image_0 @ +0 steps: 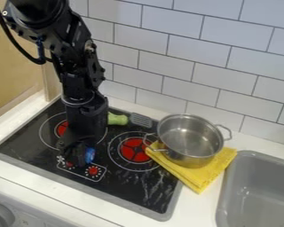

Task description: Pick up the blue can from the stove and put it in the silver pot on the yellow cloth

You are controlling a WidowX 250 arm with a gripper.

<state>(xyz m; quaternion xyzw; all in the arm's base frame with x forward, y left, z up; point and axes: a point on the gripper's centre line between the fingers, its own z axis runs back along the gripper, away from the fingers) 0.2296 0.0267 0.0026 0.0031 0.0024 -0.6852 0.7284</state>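
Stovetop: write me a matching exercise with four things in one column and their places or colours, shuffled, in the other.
Column one
1. Pot
2. Cloth
3. Spatula
4. Gripper

Column two
A. Green-handled, lying near the back edge of the stove
B. Black, down over the stove's front part, right by a small blue thing
C. Silver-coloured, with two loop handles
D. Yellow and folded, partly covered by cookware

Right pairs: 1-C, 2-D, 3-A, 4-B
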